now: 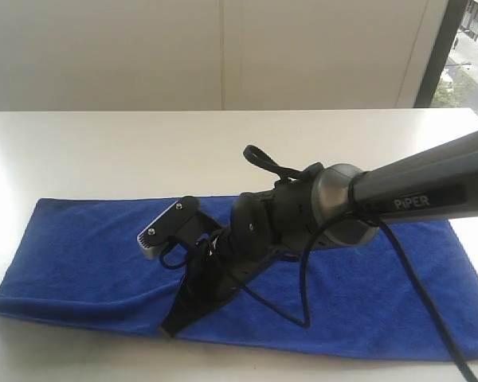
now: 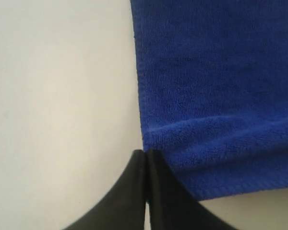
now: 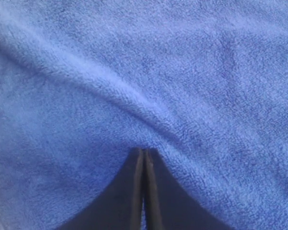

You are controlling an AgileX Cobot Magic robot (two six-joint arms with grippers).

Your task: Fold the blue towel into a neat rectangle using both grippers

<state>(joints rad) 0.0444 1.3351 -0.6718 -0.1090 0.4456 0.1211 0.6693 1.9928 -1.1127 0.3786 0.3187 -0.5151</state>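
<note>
Right wrist view: my right gripper [image 3: 144, 150] sits pinched shut, hold on the blue towel [image 3: 192, 72] unclear, so a pull may bunch it.

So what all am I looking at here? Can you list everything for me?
towel: one, deep blue, spread lengthwise over the near part of the table.
table: one, white, under the towel.
wall panels: white, behind the table.
window: one, far right corner, street outside.
right arm: one, grey and black, reaching in from the right over the towel.
cables: black, hanging from that arm.
right gripper: one, black, shut, tips on the towel where a ridge of the cloth ends.
left gripper: one, black, shut, tips at the towel's hemmed edge near a corner.
</note>
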